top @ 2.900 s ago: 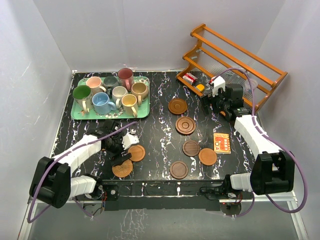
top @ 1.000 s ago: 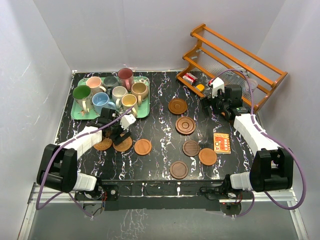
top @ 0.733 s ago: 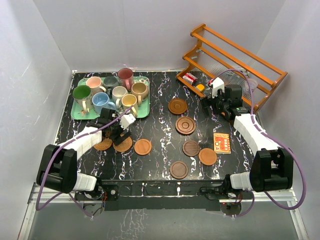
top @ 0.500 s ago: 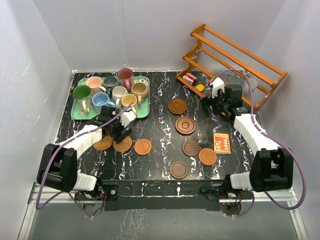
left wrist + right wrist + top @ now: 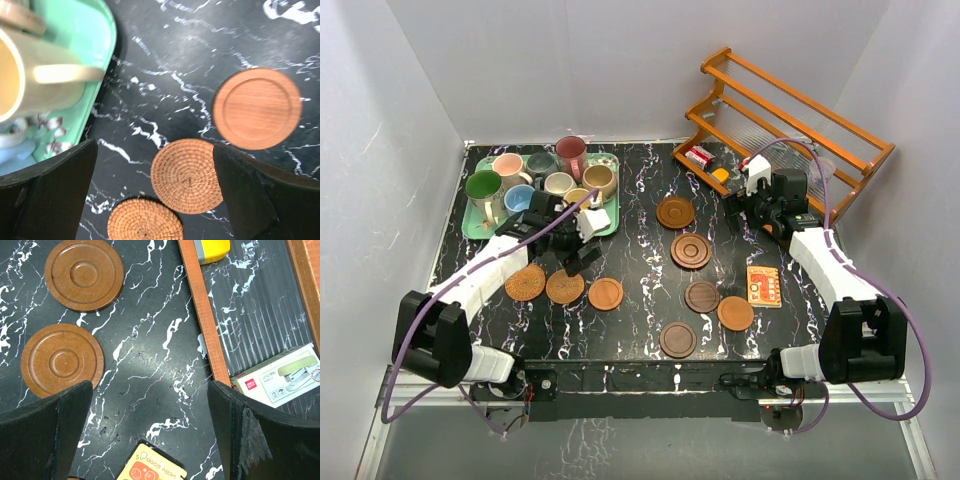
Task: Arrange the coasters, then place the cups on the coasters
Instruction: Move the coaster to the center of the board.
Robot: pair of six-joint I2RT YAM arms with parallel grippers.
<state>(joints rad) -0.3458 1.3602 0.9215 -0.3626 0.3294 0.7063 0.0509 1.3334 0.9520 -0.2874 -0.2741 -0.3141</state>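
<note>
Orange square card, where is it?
In the top view the orange card lies on the right side of the table, just right of a dark coaster and a tan coaster.

Yellow-cream cup (image 5: 50,97) partly off-frame

**One legible phrase, on the orange card**

In the right wrist view we read "VERY GOOD" on the orange card (image 5: 151,468), printed beside small cartoon faces. The white stapler box (image 5: 278,378) on the wooden rack (image 5: 200,310) carries a red logo and lines of print, but we cannot make them out. From the top view, the card's print is too small for us to read.
</note>
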